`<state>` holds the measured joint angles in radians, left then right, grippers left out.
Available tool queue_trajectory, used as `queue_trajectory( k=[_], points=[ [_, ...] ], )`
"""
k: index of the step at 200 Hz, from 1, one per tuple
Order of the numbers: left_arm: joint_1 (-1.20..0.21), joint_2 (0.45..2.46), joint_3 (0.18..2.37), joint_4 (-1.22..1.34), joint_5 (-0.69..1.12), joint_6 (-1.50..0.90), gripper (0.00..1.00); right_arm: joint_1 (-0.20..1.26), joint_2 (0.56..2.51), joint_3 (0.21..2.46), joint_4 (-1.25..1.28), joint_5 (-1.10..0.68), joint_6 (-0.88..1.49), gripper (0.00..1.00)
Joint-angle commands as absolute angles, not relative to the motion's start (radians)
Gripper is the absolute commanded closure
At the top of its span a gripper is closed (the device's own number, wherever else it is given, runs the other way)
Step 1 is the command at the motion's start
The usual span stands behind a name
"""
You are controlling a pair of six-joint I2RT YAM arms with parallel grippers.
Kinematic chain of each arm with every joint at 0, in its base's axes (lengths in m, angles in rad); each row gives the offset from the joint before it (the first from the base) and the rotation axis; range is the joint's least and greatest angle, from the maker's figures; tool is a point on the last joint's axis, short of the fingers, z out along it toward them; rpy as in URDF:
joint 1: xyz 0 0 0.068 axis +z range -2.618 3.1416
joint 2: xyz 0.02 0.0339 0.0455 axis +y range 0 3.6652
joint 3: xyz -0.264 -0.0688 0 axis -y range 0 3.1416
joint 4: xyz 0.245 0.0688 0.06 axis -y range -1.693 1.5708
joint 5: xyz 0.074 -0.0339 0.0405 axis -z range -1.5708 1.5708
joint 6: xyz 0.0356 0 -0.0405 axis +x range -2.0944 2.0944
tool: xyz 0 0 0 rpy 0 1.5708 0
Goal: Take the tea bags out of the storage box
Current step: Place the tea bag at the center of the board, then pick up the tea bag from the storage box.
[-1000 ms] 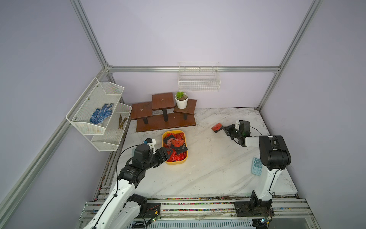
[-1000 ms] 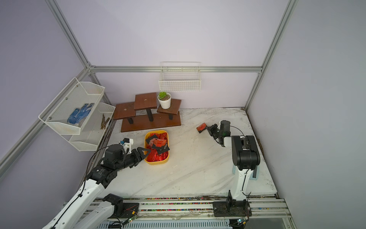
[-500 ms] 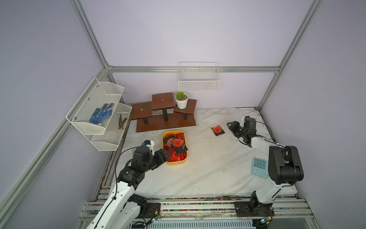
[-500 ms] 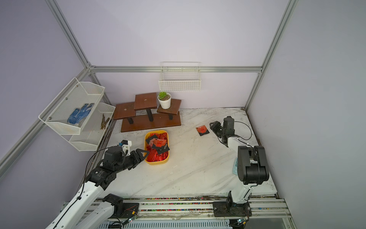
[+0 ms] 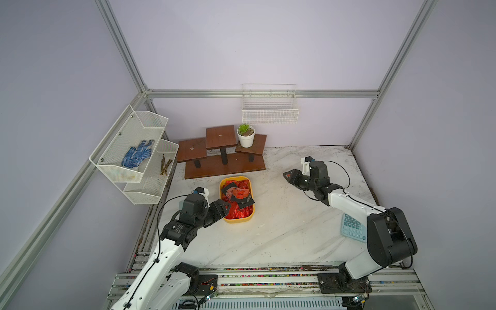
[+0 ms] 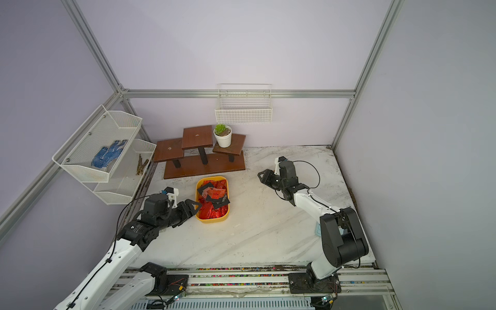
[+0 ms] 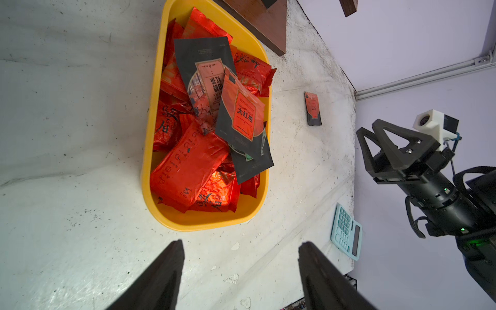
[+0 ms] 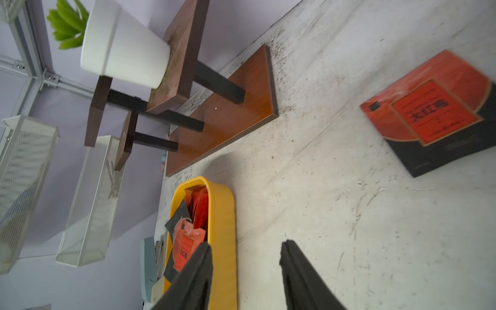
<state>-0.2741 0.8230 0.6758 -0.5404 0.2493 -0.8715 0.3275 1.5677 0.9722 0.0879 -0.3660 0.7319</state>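
Observation:
The storage box [image 5: 236,218] is a yellow tub on the marble table, heaped with tea bags [image 5: 236,198]: red foil sachets [image 7: 188,166] under black packets with red labels [image 7: 243,120]. One black-and-red packet [image 7: 312,108] lies flat on the table to the box's right, also in the right wrist view [image 8: 434,115]. My left gripper [image 5: 225,208] [image 7: 241,243] hangs open and empty at the box's near left corner. My right gripper [image 5: 288,177] [image 8: 245,243] is open and empty, hovering just above that loose packet, which it mostly hides in both top views.
A pale blue calculator [image 5: 354,228] lies at the table's right edge by the right arm's elbow. A brown stepped stand [image 5: 222,161] with a white plant pot [image 5: 246,137] sits behind the box. Wire baskets [image 5: 134,150] hang on the left wall, another basket [image 5: 269,112] on the back wall.
My right gripper opened and let the black-and-red packet drop onto the table, drew back to the right, then swung left again over it. The left gripper has barely moved.

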Motion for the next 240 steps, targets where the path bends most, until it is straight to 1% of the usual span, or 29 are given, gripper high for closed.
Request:
queue_trajectory(
  k=[1,20,44,66,89,94,118,164,187,228,240],
  points=[
    [-0.247,0.843,0.71,-0.5,0.267,-0.839,0.29,0.385,1.549,0.979,0.077,-0.387,0.75,0.52],
    [-0.226,0.885,0.709,-0.458,0.312,-0.847,0.3,0.44,1.554,0.996,0.067,-0.376,0.745,0.52],
    [-0.219,0.956,0.701,-0.366,0.371,-0.877,0.38,0.485,1.561,1.006,0.06,-0.363,0.737,0.53],
    [-0.219,1.044,0.701,-0.269,0.413,-0.91,0.47,0.495,1.56,0.995,0.057,-0.36,0.735,0.53],
    [-0.219,1.157,0.725,-0.223,0.426,-0.917,0.5,0.496,1.548,0.973,0.046,-0.353,0.722,0.53],
    [-0.219,1.181,0.733,-0.218,0.429,-0.917,0.51,0.494,1.511,0.968,0.042,-0.35,0.72,0.54],
    [-0.219,1.259,0.757,-0.201,0.413,-0.916,0.55,0.495,1.467,0.951,0.018,-0.334,0.697,0.53],
    [-0.219,1.319,0.787,-0.186,0.367,-0.907,0.6,0.491,1.423,0.933,-0.002,-0.326,0.678,0.53],
    [-0.219,1.346,0.793,-0.171,0.365,-0.904,0.64,0.486,1.42,0.934,-0.005,-0.331,0.676,0.53],
    [-0.219,1.384,0.798,-0.16,0.368,-0.9,0.64,0.469,1.409,0.93,-0.01,-0.333,0.675,0.53],
    [-0.219,1.388,0.799,-0.164,0.372,-0.898,0.62,0.462,1.405,0.93,-0.009,-0.335,0.675,0.53]
  ],
)
